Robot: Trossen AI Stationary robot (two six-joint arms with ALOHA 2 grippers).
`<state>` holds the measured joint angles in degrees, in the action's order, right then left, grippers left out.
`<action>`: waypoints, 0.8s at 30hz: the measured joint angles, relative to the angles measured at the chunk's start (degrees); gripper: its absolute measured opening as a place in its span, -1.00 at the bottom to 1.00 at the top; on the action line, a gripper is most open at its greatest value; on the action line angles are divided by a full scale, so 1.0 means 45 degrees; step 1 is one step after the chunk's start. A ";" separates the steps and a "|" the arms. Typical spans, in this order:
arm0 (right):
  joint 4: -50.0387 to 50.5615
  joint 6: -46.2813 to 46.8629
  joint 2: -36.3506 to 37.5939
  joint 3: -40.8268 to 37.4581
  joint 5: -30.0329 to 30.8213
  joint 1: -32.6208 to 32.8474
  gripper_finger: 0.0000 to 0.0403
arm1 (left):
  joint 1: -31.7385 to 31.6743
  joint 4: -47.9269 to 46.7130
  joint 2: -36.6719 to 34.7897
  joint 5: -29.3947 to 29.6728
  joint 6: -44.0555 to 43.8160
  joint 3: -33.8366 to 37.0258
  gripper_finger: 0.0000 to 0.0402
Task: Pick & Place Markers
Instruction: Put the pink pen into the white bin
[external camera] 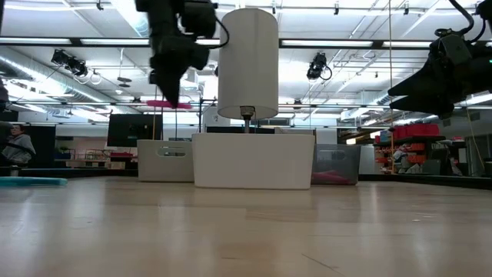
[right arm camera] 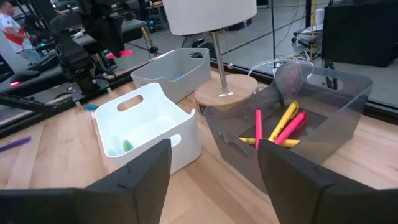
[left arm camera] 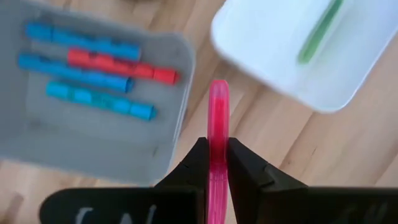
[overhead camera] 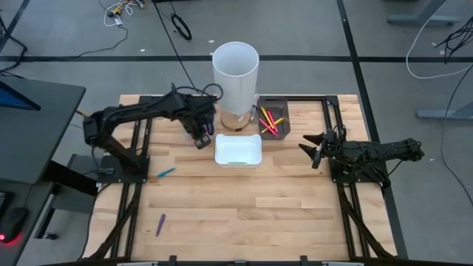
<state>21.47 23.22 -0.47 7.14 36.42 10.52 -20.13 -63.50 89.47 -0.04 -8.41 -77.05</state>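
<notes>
Pinching a pink marker (left arm camera: 217, 143) between my left gripper's (overhead camera: 201, 138) two dark fingers (left arm camera: 186, 174), I hold it above the wooden table (overhead camera: 244, 207), in the gap between the grey tray (left arm camera: 93, 143) and the white tray (overhead camera: 238, 150). The marker's long axis runs straight out ahead of the fingers; in the low view it lies level, a pink bar (external camera: 169, 103) crossing beneath the gripper (external camera: 171, 91), well clear of the tabletop. Its free end reaches toward the space between the two trays, over bare wood.

Inside the grey tray lie several blue markers (left arm camera: 84, 71) and one red marker (left arm camera: 121, 62), all side by side, their long axes parallel. A single green marker (left arm camera: 320, 31) rests in the white tray, lying lengthwise along its floor. The dark grey tray (overhead camera: 273, 118) just beside the lamp's round wooden base (right arm camera: 224, 93) holds yellow and pink markers (right arm camera: 283, 127) crossing one another at angles.

Two more markers sit loose on the table on my left side: a blue one (overhead camera: 165, 173) near the arm's base, lying slanted, and a purple one (overhead camera: 160, 224) closer to the near edge, also slanted.

My right gripper (overhead camera: 316, 150) waits over the table's right side, its fingers (right arm camera: 143, 180) spread apart and holding nothing, facing the trays. The white lampshade (overhead camera: 235, 68) stands tall behind the white tray.
</notes>
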 joint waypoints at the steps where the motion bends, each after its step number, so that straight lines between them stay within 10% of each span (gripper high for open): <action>1: 0.0000 0.0000 0.0000 0.0000 0.0000 0.0004 0.20 | 0.0053 -0.0054 0.0281 -0.0004 0.0099 -0.0361 -0.82; 11: -0.0005 0.0005 0.0000 0.0000 0.0000 0.0000 0.20 | 0.0705 -0.0451 0.3147 -0.0003 0.0775 -0.3810 -0.82; 24: 0.0000 0.0003 0.0000 0.0000 0.0000 0.0005 0.20 | 0.0921 -0.0762 0.3473 -0.0241 0.0678 -0.3828 -0.82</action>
<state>21.47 23.24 -0.47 7.14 36.42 10.55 -15.99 -66.93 105.10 -1.13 -5.37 -94.28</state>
